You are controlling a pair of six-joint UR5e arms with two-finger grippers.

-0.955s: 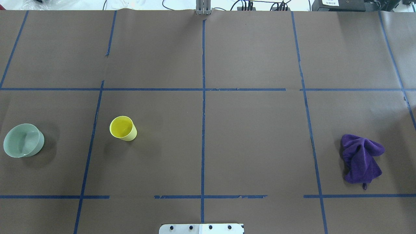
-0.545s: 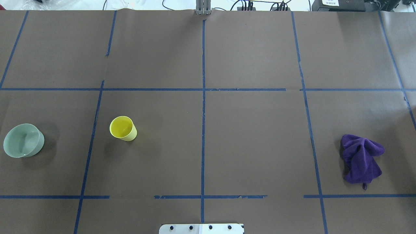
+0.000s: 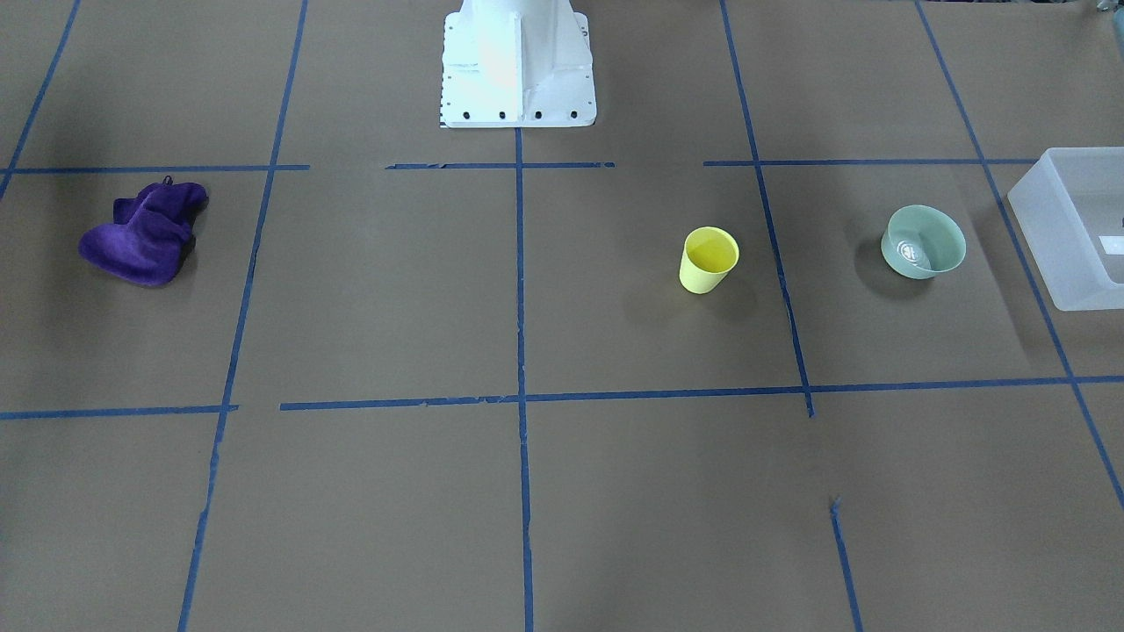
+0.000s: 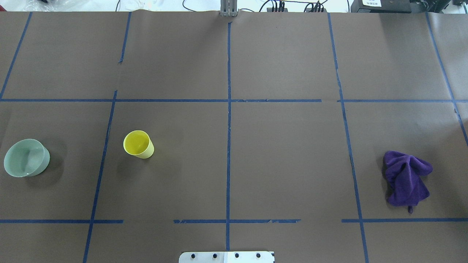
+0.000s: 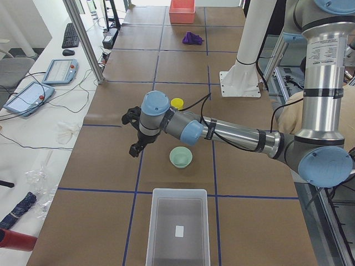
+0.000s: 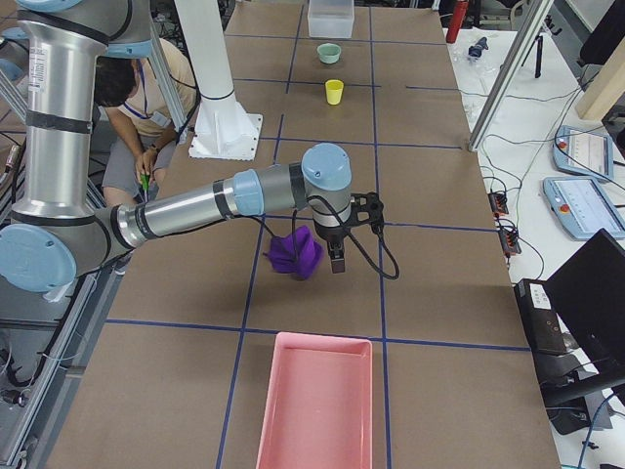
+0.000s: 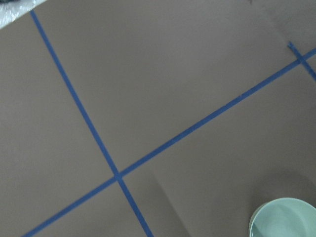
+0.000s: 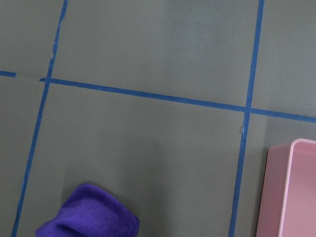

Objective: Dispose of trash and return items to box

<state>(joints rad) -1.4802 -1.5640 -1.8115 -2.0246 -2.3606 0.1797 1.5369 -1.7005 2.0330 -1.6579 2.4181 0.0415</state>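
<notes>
Box (image 5: 153, 233): frosted, translucent whitish plastic, rectangular, open-topped, with a small white label (image 5: 178, 231) on its floor. It stands at the table's end on the robot's left, nearest the exterior left camera.

Next along is the bowl (image 5: 181, 157): round, pale mint green, smooth and glossy, upright, near the box but apart from it.

The left gripper (image 5: 135, 149), black, hangs over the table (image 4: 285, 153) beside the bowl. Its fingers are wide apart.

Beyond the bowl is the cup (image 5: 177, 103): plain yellow plastic, tapered, upright, mouth up, well apart from the bowl.

The table is covered in matte brown paper with a grid of blue tape lines (image 4: 229, 146).

At the far end lie a purple cloth (image 5: 192, 38), soft and crumpled into a heap, and past it a pink rectangular tray (image 5: 182, 18).

The right gripper (image 6: 337, 262) shows just beside the cloth. Its fingers are wide apart.
</notes>
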